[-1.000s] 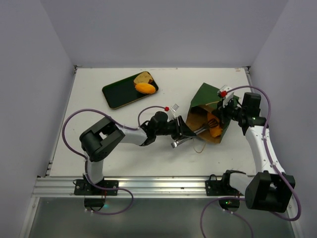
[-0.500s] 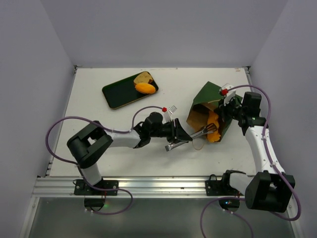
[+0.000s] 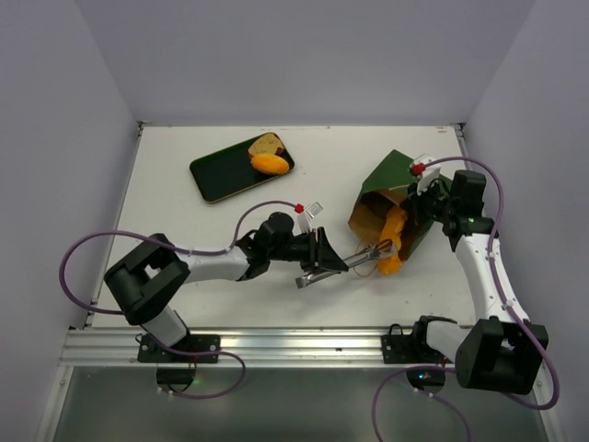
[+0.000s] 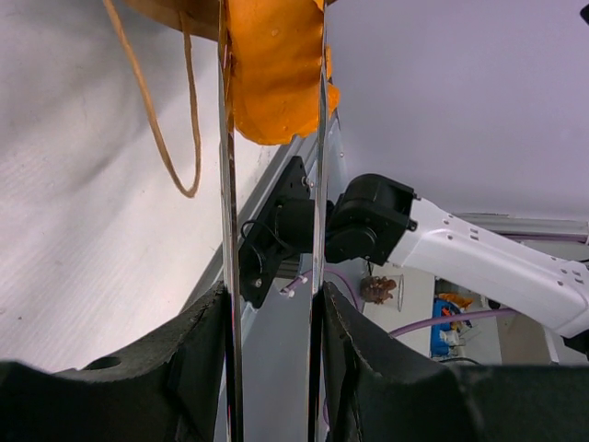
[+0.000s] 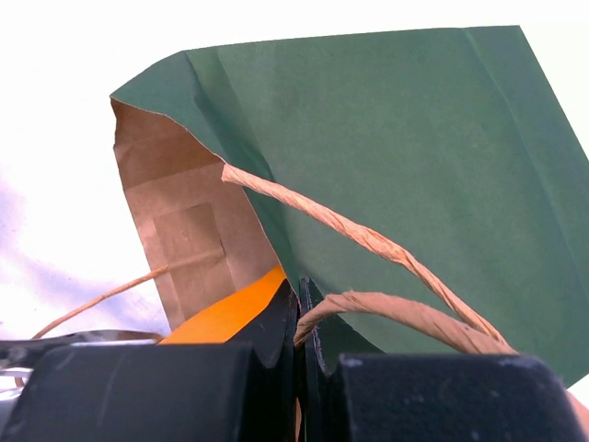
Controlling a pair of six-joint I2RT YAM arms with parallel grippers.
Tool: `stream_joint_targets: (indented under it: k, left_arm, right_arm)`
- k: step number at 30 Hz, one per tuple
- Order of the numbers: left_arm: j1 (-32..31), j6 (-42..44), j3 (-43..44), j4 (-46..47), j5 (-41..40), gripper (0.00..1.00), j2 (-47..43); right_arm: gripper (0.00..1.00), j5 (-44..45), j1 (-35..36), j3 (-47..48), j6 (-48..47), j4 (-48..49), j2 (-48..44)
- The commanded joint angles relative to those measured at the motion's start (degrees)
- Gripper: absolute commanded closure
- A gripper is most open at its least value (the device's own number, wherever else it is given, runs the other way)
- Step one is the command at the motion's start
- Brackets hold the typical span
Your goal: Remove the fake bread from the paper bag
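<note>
The paper bag (image 3: 398, 177) lies on its side at the right, dark green outside, brown inside (image 5: 184, 230). My right gripper (image 3: 421, 208) (image 5: 301, 308) is shut on the bag's rim beside a string handle (image 5: 368, 241). My left gripper (image 3: 324, 255) (image 4: 273, 304) is shut on a pair of metal tongs (image 3: 348, 261) (image 4: 226, 230). The tong tips pinch a long orange piece of fake bread (image 3: 392, 243) (image 4: 276, 74) that sticks out of the bag's mouth above the table. An orange sliver of bread (image 5: 230, 315) shows by my right fingers.
A dark green flat tray (image 3: 221, 177) lies at the back left with an orange roll (image 3: 270, 164) and a brown slice (image 3: 268, 144) on it. A loose string handle (image 3: 370, 269) (image 4: 161, 120) trails on the table by the bag's mouth.
My left arm has drawn back toward the left and the near edge, pulling the orange bread with the tongs from inside the bag out through its mouth. The right gripper stayed put.
</note>
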Motion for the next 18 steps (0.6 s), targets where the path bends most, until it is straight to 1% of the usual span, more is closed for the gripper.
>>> stream_joint_targets:
  k: [1,9,18]
  left_arm:
    - [0.36,2.18,-0.49,0.22,1.76,1.0,-4.74]
    - [0.36,4.12,-3.38,-3.2,1.94,1.0,-10.19]
    - [0.36,4.21,-5.76,-2.5,2.38,1.0,-11.68]
  right_arm:
    - [1.0,2.03,-0.38,-0.06,1.22,3.2,-0.09]
    - [1.0,3.0,-0.47,0.03,1.75,3.46,0.26]
    - [1.0,2.74,-0.73,-0.06,1.92,3.55,-0.09]
